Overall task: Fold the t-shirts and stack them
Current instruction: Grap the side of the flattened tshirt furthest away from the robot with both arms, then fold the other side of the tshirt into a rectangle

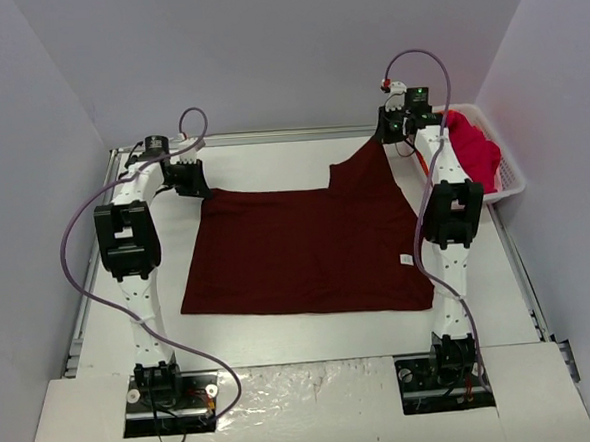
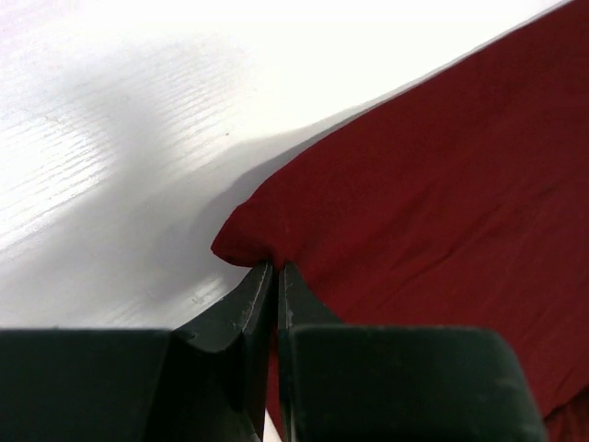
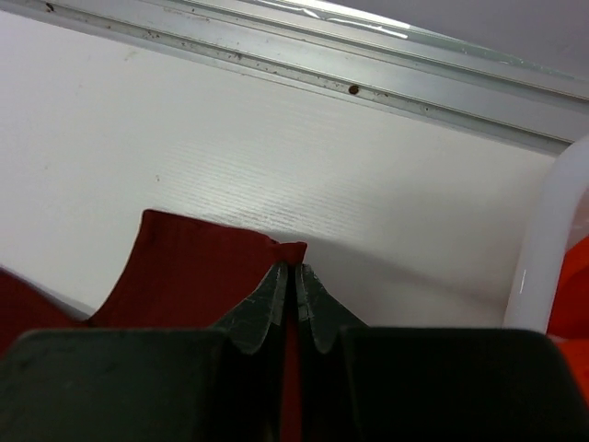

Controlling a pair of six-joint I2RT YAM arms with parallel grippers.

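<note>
The dark maroon t-shirt [image 1: 307, 245] lies spread flat across the middle of the table, a small white label [image 1: 406, 260] near its right edge. My left gripper [image 1: 195, 184] is shut on its far left corner [image 2: 241, 244], low over the table. My right gripper [image 1: 390, 128] is shut on a far right corner [image 3: 293, 252] and holds it lifted, so a strip of cloth rises from the sheet. Bright red t-shirt cloth [image 1: 474, 150] fills the basket at the far right. An orange bit [image 3: 572, 299] shows at the right wrist view's edge.
A white lattice basket [image 1: 510, 180] stands at the far right, next to the right arm. A metal rail [image 3: 304, 69] runs along the table's far edge. Bare white table [image 1: 261, 163] lies behind the shirt and in front of it.
</note>
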